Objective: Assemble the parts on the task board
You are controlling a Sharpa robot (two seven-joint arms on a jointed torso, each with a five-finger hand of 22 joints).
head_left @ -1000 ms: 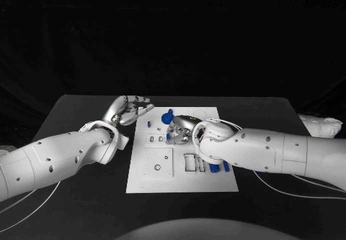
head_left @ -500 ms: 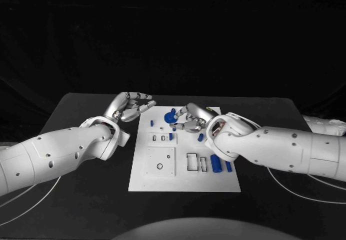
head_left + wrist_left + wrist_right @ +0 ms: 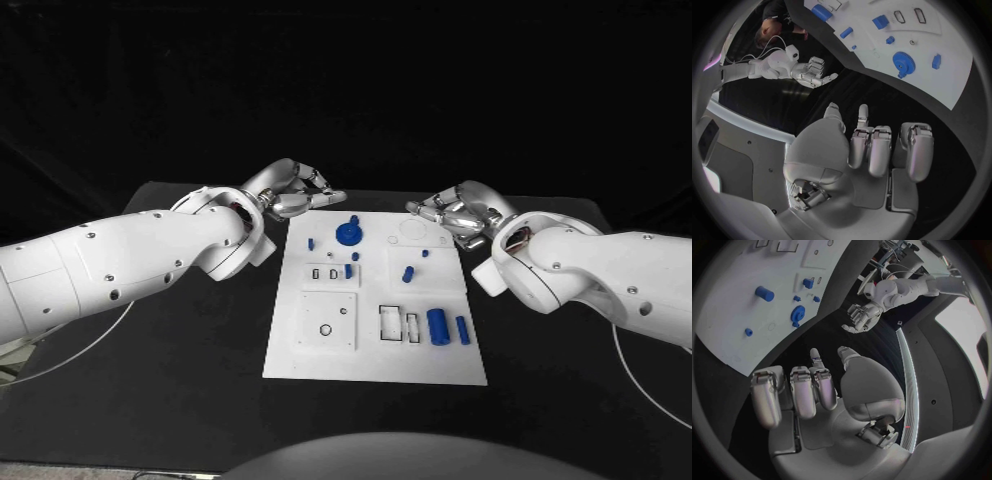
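Note:
The white task board (image 3: 375, 345) lies in the middle of the black table. A blue gear (image 3: 349, 233) sits near its far edge, also seen in the wrist views (image 3: 903, 62) (image 3: 797, 315). Small blue parts (image 3: 408, 273) dot the far half, and two blue cylinders (image 3: 437, 326) lie near the right edge. My left hand (image 3: 296, 190) hovers beyond the board's far left corner, fingers loosely bent, holding nothing. My right hand (image 3: 459, 212) hovers off the far right corner, likewise empty. Each wrist view shows its own hand (image 3: 873, 145) (image 3: 811, 390) with nothing in it.
A square insert plate (image 3: 329, 320) with a small hole lies on the board's near left. Rectangular slots (image 3: 392, 322) sit beside the cylinders. Black table (image 3: 173, 350) extends on both sides of the board.
My right hand has left the small blue block on the slotted plate and drawn back to the far right corner. My left hand has lifted slightly farther away. The camera has shifted.

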